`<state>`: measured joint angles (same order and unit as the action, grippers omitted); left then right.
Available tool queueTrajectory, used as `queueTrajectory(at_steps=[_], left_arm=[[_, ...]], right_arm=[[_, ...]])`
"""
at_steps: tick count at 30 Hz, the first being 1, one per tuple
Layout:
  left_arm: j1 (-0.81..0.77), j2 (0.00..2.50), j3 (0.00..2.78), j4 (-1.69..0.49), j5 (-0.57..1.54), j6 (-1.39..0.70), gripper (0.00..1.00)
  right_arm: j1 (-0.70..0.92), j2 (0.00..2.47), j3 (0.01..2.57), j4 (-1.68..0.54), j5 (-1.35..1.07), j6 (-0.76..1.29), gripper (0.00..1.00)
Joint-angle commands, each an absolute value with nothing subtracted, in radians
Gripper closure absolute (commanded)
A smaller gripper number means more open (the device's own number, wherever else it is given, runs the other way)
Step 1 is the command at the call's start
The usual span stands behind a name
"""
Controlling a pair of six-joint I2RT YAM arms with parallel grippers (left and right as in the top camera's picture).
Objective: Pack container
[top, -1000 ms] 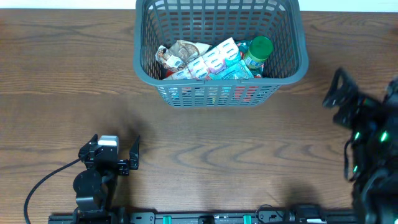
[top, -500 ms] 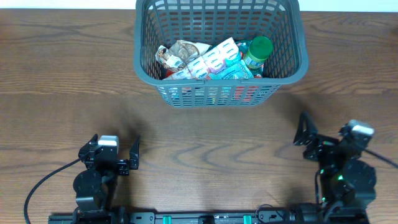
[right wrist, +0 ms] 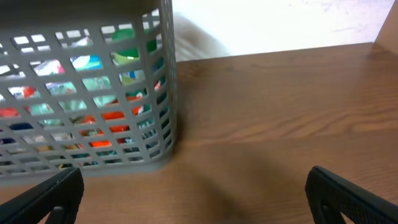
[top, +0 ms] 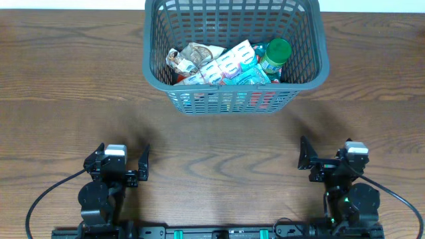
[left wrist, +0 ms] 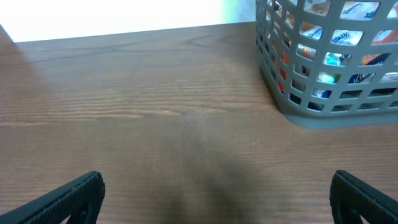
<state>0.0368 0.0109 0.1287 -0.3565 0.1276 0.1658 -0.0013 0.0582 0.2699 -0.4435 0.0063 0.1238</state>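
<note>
The dark grey lattice container (top: 319,63) stands at the far middle of the table, holding several snack packets (top: 229,65) and a green-lidded bottle (top: 275,53). It shows at the upper right of the left wrist view (left wrist: 280,93) and at the left of the right wrist view (right wrist: 163,93). My left gripper (top: 123,169) is open and empty near the front left edge; its fingers frame bare wood (left wrist: 214,199). My right gripper (top: 327,164) is open and empty near the front right edge (right wrist: 196,199).
The wooden table (top: 219,146) stretches between the container and both arms. A black cable (top: 46,196) runs from the left arm's wrist toward the front edge. A rail (top: 219,232) lies along the front edge.
My right arm has drawn back from the right side toward the front and left, settling low near the front edge. The left arm and the container have not moved.
</note>
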Motion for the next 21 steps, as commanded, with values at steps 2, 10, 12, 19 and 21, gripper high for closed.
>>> queueTrajectory(at_steps=[2,10,12,19,21], left_arm=[[0.041,0.004,0.109,-0.357,0.12,0.183,0.01],[0.041,0.004,0.109,-0.357,0.12,0.183,0.01],[0.041,0.004,0.109,-0.357,0.12,0.183,0.01],[0.041,0.004,0.109,-0.357,0.12,0.183,0.01],[0.041,0.004,0.109,-0.357,0.12,0.183,0.01]], right_arm=[[-0.01,0.006,0.216,-0.419,-0.008,0.107,0.01],[-0.01,0.005,0.137,-0.34,-0.007,0.137,0.01],[-0.01,0.005,0.12,-0.321,-0.007,0.142,0.01],[-0.01,0.005,0.088,-0.286,0.003,0.134,0.01],[-0.01,0.005,0.088,-0.285,0.002,0.118,0.01]])
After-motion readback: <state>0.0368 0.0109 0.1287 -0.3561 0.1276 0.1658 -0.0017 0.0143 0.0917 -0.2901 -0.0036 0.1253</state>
